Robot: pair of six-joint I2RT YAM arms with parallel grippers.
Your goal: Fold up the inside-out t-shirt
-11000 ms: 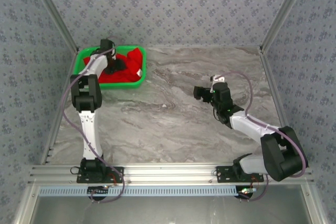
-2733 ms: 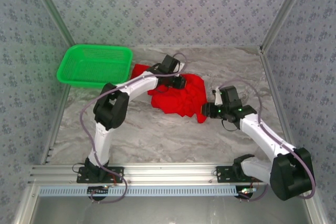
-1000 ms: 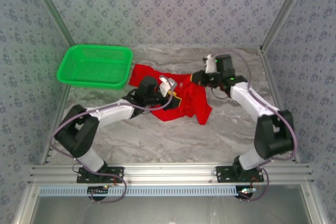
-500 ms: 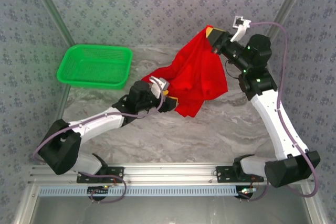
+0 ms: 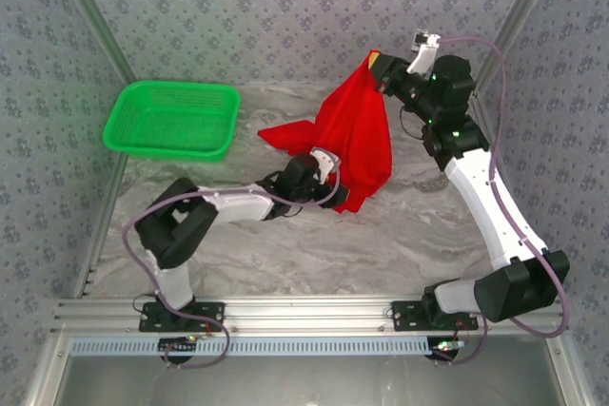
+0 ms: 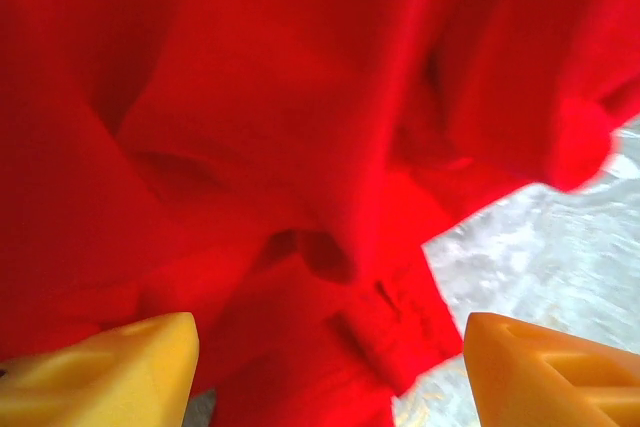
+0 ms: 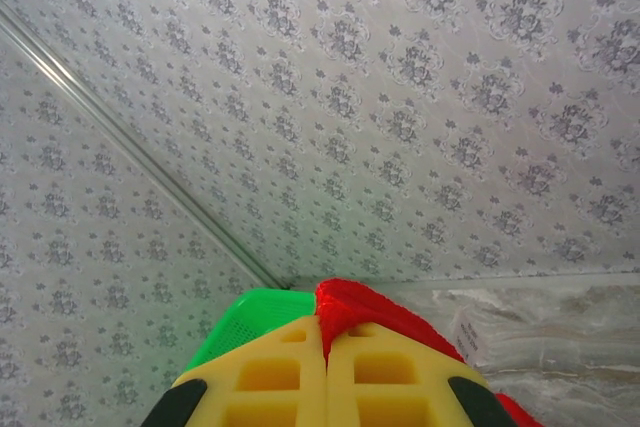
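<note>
Top external: we're seeing the right gripper (image 5: pixel 379 68) pinching the bright red soft cloth t-shirt (image 5: pixel 357 135), which is hanging below it. The left gripper (image 5: pixel 325 178) is moving and closing, with cloth just ahead of it.

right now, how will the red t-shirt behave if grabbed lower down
Probably very floppy: the t-shirt drapes in loose folds from the right gripper. Likely light, since one pinched edge holds most of it up. It would probably swing rather than resist.
</note>
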